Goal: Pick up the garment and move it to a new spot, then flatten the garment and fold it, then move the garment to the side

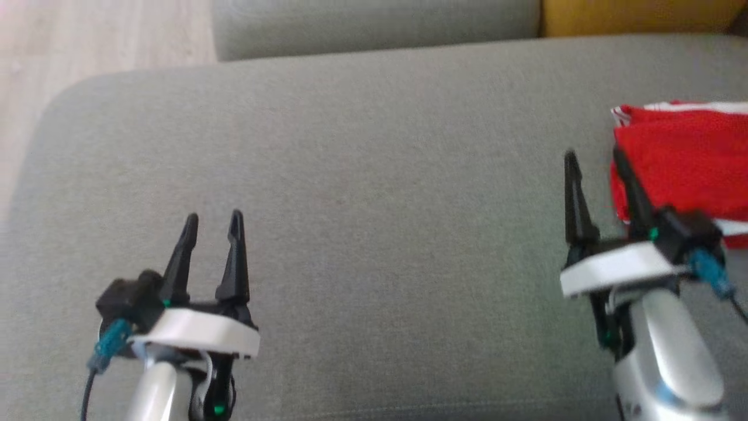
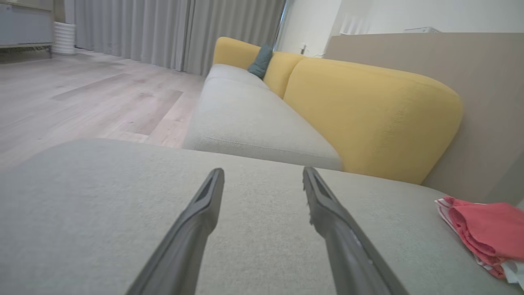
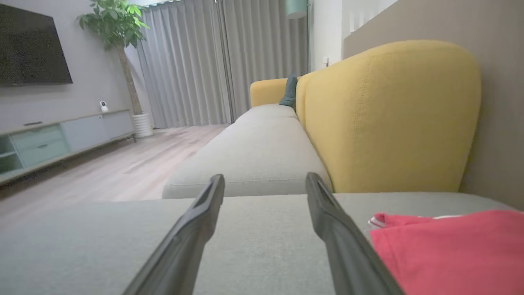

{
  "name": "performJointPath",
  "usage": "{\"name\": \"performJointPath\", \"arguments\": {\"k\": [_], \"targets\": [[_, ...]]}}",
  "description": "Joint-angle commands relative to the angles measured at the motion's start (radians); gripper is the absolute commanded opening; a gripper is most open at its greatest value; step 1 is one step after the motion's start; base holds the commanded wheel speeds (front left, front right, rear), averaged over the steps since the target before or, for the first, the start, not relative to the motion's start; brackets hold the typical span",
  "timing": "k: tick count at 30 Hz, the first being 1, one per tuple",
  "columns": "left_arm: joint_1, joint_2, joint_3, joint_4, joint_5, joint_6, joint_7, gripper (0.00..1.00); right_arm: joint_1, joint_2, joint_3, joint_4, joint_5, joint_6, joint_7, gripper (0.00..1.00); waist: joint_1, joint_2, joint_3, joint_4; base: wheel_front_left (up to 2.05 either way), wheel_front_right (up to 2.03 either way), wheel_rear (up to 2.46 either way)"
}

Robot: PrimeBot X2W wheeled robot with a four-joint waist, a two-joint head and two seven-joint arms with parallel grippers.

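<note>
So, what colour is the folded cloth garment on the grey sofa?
Garment: red, white trim; head view.

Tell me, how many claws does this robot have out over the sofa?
2. The left claw hangs open over the grey cushion at lower left; the right claw stands open at the right, beside the red garment.

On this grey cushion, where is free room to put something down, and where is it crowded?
Free: the wide stretch of grey cushion between the left fingers and the right fingers, up to its far edge, and its rounded far-left corner. Crowded: the right edge, where the red garment lies beside the right fingers.
</note>
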State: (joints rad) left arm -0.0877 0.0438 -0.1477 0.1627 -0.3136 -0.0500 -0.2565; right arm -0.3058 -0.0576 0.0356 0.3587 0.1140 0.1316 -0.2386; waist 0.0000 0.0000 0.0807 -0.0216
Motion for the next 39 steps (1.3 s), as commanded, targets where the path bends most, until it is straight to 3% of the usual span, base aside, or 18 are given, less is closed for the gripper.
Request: {"name": "performJointPath", "arguments": {"k": [1, 6, 18, 38, 39], "targets": [[-0.009, 0.006, 0.033, -0.039, 0.001, 0.008, -0.005, 1.0, 0.01, 0.007, 0.031, -0.033, 0.031, -0.001, -0.014, 1.0, 0.0, 0.0, -0.041, 0.034, 0.0, 0.0, 0.0], [0.044, 0.006, 0.03, -0.054, 0.004, 0.034, -0.005, 1.0, 0.118, 0.007, 0.032, -0.058, 0.094, -0.001, -0.022, 1.0, 0.0, 0.0, -0.08, 0.048, 0.0, 0.0, 0.0], [0.094, 0.006, 0.042, -0.097, 0.033, 0.033, -0.005, 1.0, 0.199, 0.007, 0.036, -0.151, 0.092, -0.001, -0.023, 1.0, 0.0, 0.0, -0.092, 0.04, 0.0, 0.0, 0.0], [0.101, 0.006, 0.082, -0.134, -0.032, -0.015, -0.005, 1.0, 0.205, 0.007, 0.036, -0.176, 0.103, -0.001, -0.023, 1.0, 0.0, 0.0, -0.074, 0.016, 0.0, 0.0, 0.0], [0.128, 0.001, 0.038, -0.095, -0.03, -0.012, 0.0, 0.0, 0.219, 0.01, 0.012, -0.134, 0.098, 0.0, -0.012, 0.0, 0.0, 0.0, -0.075, 0.016, 0.0, 0.0, 0.0]]}}
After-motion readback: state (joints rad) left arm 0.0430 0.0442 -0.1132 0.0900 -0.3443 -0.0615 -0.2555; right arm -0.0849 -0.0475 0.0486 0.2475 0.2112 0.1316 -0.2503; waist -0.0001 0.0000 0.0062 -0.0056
